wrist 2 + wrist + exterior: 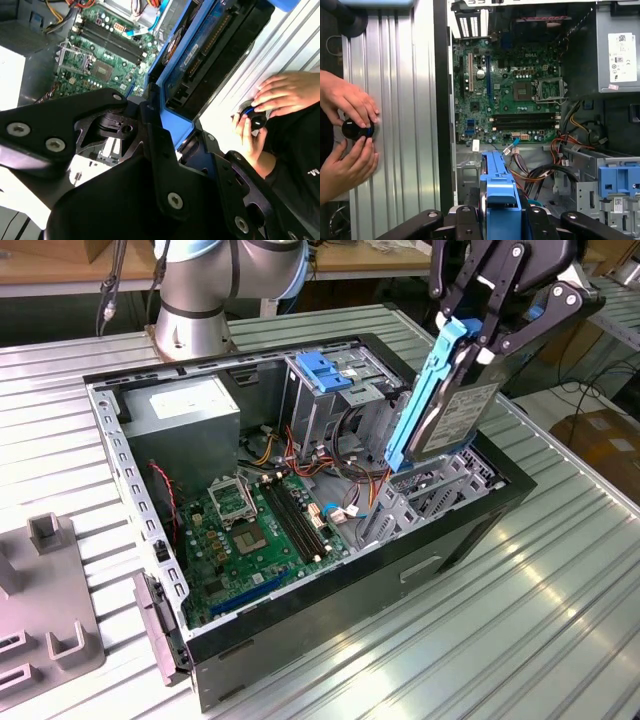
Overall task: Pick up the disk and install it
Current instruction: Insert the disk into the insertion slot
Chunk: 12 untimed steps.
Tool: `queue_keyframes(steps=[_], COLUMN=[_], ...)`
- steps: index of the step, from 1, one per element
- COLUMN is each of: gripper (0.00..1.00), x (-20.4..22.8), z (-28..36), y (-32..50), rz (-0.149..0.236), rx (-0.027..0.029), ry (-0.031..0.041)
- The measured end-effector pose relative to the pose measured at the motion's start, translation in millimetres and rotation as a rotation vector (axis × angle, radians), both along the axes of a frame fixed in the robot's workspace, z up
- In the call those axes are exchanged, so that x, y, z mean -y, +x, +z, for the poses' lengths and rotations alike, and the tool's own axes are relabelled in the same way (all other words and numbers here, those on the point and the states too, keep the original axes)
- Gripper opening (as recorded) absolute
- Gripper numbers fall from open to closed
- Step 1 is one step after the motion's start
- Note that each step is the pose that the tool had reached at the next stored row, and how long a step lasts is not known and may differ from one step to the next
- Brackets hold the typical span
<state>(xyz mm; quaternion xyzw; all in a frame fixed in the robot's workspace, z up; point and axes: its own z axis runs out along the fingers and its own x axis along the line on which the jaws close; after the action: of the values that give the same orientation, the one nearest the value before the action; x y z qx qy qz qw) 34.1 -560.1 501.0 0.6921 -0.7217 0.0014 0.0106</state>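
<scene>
End effector (482,342) is clamped shut on the top end of the disk (455,420), holding it tilted in the air over the drive-bay end of the open PC case (330,605) sitting mid-bench (520,640).

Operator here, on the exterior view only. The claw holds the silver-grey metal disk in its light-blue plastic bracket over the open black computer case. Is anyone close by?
Observer: Yes. In the first wrist view a person's hands sit on the ribbed metal table beside the case, around a small black round knob.
Operator: Any cable on the disk?
Observer: None. In the second wrist view its connector row is bare.
</scene>
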Motion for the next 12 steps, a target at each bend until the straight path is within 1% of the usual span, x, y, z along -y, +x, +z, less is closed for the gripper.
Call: queue_keyframes(steps=[1, 3, 6, 7, 9, 10, 11, 12], gripper=[0.37, 0.37, 0.37, 0.37, 0.37, 0.37, 0.37, 0.37], x=[-0.4, -1.3, -1.5, -1.6, -1.6, -1.6, -1.6, -1.6], z=[-0.5, -2.3, -4.0, -5.0, -7.5, -8.2, -9.5, -10.6], y=[4.2, 17.3, 25.5, 26.2, 26.5, 26.4, 26.4, 26.4], rz=[0.0, 0.0, 0.0, 0.0, 0.001, 0.002, 0.01, 0.015], rx=[0.0001, 0.0002, 0.0002, 0.0004, 0.0052, 0.0092, 0.0155, 0.0161], ry=[0.0001, -0.0002, 0.0001, 0.0001, -0.0001, 0.0001, 0.0, 0.0002])
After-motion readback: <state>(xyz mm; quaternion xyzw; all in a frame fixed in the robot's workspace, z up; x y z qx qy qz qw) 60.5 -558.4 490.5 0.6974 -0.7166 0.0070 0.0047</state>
